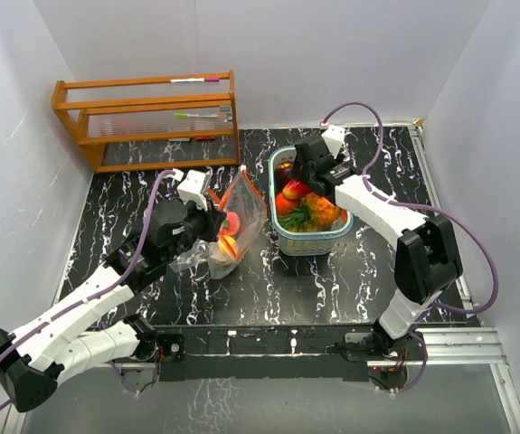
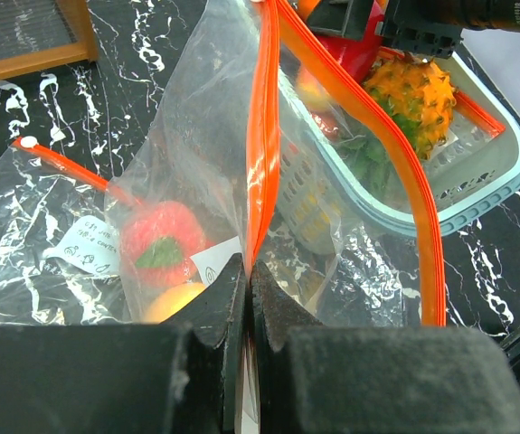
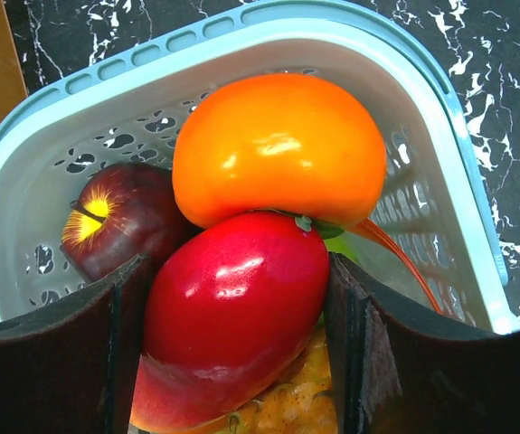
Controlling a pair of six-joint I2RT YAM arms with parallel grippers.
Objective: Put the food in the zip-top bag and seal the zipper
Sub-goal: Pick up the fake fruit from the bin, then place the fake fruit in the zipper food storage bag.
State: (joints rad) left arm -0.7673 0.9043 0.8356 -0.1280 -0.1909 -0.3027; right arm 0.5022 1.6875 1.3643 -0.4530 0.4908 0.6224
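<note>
Zip-top bag rim's pinched tight by the left gripper; red fruit, squeezed by the right gripper, is best lifted straight so nothing's dragged along.

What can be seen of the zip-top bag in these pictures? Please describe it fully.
The zip-top bag is clear, crinkled plastic with an orange zipper strip along its mouth. The mouth is open, and the bag stands upright on the black marbled table, left of the teal basket. The left tool is shut on the zipper edge and holds the bag up. Inside lie a pink fruit and a yellow-orange fruit.
</note>
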